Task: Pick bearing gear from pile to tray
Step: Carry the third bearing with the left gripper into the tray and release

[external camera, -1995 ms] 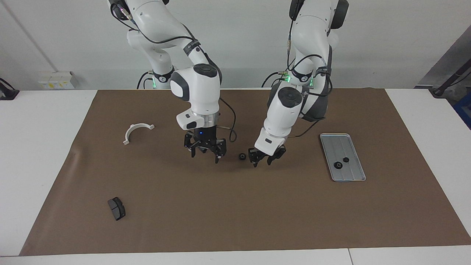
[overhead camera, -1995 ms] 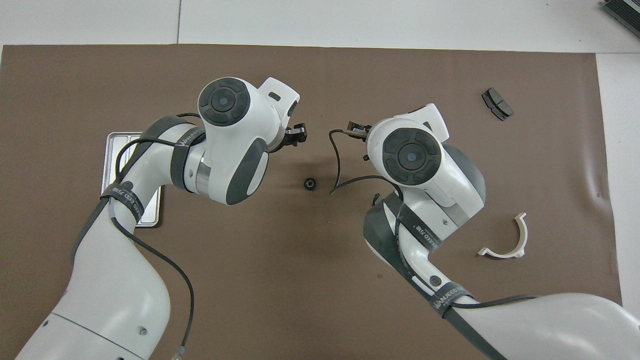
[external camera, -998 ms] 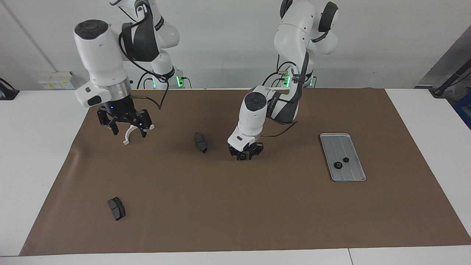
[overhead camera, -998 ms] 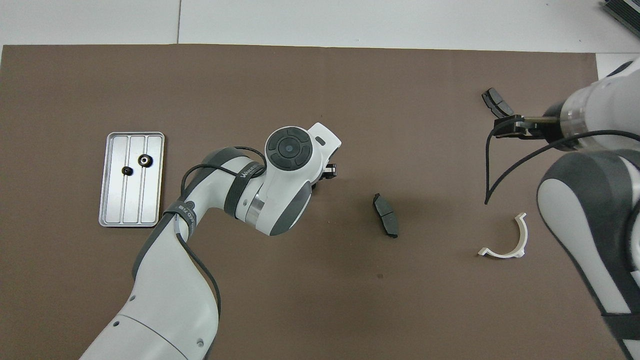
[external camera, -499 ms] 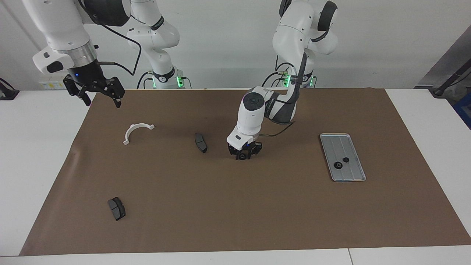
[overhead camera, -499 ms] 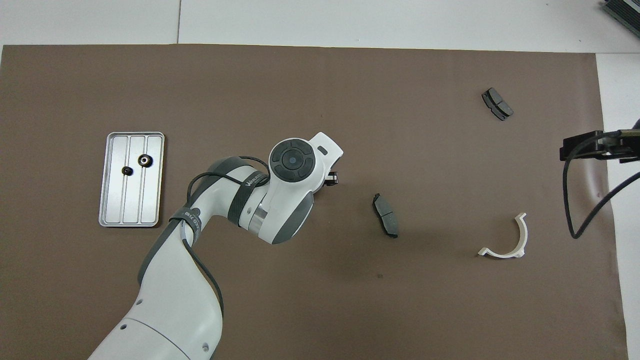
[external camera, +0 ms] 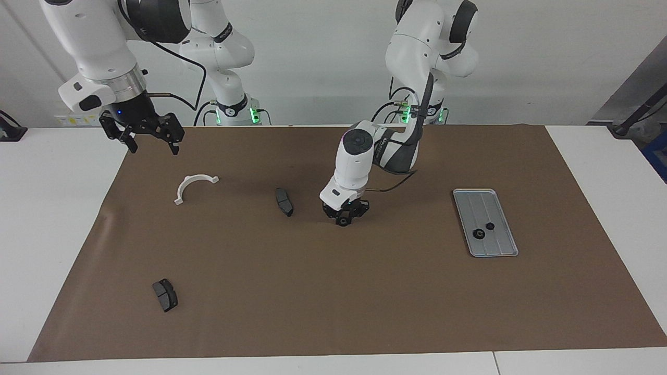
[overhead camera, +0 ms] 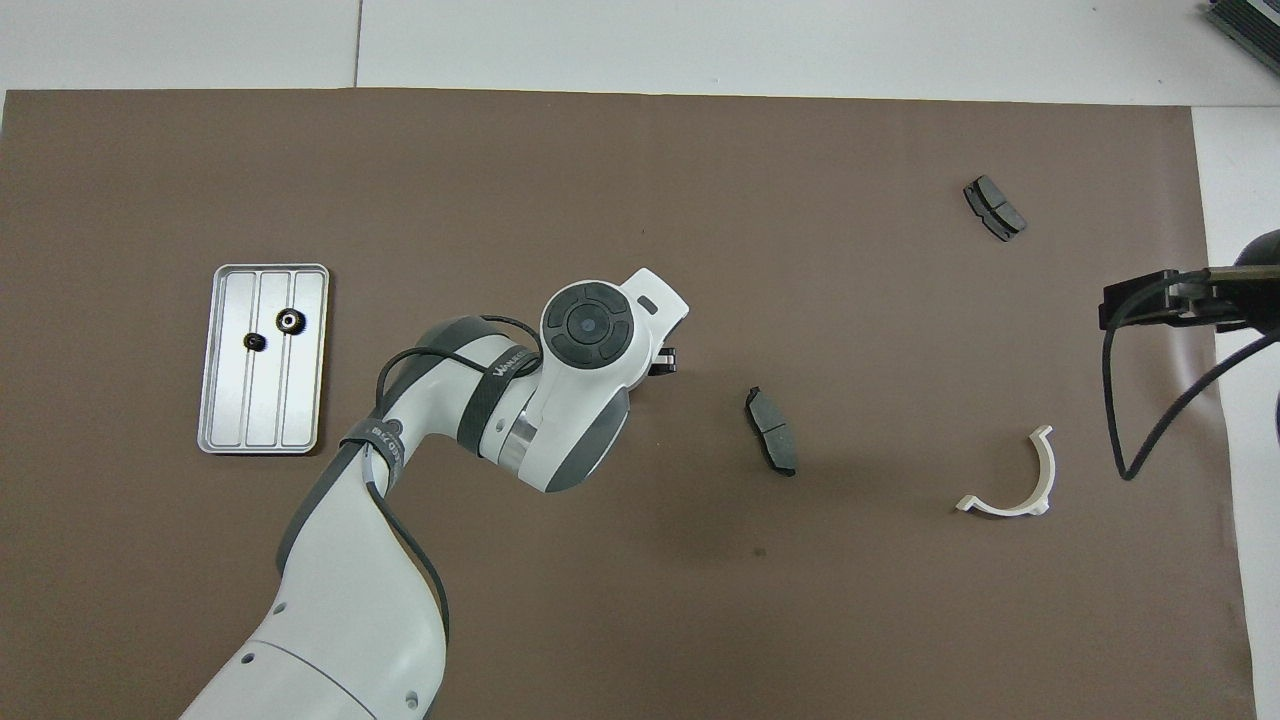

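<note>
A small black bearing gear [external camera: 342, 222] lies on the brown mat near the table's middle. My left gripper [external camera: 344, 217] is down on it, its fingers drawn in around it. From overhead the left wrist covers the gear and only a bit of the left gripper [overhead camera: 661, 361] shows. The silver tray [external camera: 482, 205] [overhead camera: 262, 410] lies toward the left arm's end and holds two black gears [external camera: 477, 234] [external camera: 490, 225]. My right gripper [external camera: 152, 147] hangs open and empty, high over the mat toward the right arm's end.
One dark brake pad [external camera: 284, 201] [overhead camera: 771, 430] lies beside the gear, toward the right arm's end. A second brake pad [external camera: 165, 295] [overhead camera: 994, 207] lies farther from the robots. The white half-ring bracket [external camera: 194, 186] [overhead camera: 1010, 480] lies under the raised right gripper's side of the mat.
My left gripper came down over the gear and its fingers closed in on it. The right arm rose and swung from the middle out to its own end of the mat.
</note>
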Robot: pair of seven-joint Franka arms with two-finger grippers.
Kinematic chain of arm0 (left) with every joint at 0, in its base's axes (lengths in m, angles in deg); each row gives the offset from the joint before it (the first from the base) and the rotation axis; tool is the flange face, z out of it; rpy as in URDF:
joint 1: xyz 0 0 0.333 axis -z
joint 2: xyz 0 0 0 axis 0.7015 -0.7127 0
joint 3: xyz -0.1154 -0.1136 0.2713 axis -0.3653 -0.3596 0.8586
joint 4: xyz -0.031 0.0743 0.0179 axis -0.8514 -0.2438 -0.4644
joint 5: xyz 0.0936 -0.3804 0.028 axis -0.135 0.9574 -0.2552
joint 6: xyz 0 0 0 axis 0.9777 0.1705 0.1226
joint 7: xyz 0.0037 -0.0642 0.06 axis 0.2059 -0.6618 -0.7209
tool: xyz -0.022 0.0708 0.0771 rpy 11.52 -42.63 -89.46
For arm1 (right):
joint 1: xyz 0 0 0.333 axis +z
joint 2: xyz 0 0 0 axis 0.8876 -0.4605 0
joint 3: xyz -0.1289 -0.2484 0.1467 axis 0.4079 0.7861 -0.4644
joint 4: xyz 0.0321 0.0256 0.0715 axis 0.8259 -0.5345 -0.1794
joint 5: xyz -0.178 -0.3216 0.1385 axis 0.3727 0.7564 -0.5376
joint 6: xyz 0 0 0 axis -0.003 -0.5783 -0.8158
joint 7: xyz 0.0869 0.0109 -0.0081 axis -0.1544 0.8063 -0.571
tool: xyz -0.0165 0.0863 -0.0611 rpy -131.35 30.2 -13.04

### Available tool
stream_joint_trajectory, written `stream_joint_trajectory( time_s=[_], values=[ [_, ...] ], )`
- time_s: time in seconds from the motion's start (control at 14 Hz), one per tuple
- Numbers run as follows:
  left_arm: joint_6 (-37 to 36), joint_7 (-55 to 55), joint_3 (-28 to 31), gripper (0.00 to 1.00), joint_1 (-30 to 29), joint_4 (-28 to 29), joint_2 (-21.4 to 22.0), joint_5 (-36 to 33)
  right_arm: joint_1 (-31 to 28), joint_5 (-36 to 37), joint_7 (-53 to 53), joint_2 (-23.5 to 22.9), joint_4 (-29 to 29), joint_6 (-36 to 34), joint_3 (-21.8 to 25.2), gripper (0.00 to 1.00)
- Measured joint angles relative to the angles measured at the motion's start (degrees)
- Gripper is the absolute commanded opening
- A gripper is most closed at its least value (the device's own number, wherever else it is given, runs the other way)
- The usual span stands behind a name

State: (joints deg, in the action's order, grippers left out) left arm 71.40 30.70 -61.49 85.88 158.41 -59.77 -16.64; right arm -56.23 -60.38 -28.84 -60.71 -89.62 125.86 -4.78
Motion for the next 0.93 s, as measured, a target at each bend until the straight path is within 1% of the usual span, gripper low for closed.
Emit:
stream_joint_trajectory(
  time_s=[0.07, 0.21, 0.36, 0.5, 0.64, 0.78, 0.93],
  values=[
    [0.0, 0.0, 0.0, 0.15, 0.07, 0.03, 0.0, 0.0, 0.07, 0.0, 0.0, 0.0, 0.0, -0.03, -0.01, 1.0],
    [0.0, 0.0, 0.03, 0.1, 0.14, 0.07, 0.01, 0.0, 0.1, -0.16, 0.0, 0.01, 0.1, -1.43, -0.06, 1.0],
    [-0.12, 0.0, 0.44, 0.09, 0.13, -0.05, 0.08, 0.0, 0.1, -0.58, 0.0, 0.04, 0.42, -3.47, -0.06, 1.0],
    [-2.03, -0.01, 1.78, 0.09, -0.53, -1.74, 0.25, -0.17, 0.1, -0.84, 0.0, 0.04, 0.56, -3.95, -0.06, 1.0],
    [-5.5, -1.97, 2.83, 0.1, -4.5, -4.97, 0.34, -0.79, 0.1, -1.78, 0.18, 0.03, 0.84, -5.14, -0.04, 1.0],
    [-7.21, -8.89, 2.95, 0.1, -11.14, -6.3, 0.72, -0.8, 0.09, -2.3, 0.29, 0.04, 1.61, -6.46, 0.02, 1.0],
    [-9.95, -18.12, 2.87, 0.1, -18.31, -6.38, 1.78, -0.79, 0.1, -2.24, 0.29, 0.04, 1.88, -6.6, 0.02, 1.0]
  ],
)
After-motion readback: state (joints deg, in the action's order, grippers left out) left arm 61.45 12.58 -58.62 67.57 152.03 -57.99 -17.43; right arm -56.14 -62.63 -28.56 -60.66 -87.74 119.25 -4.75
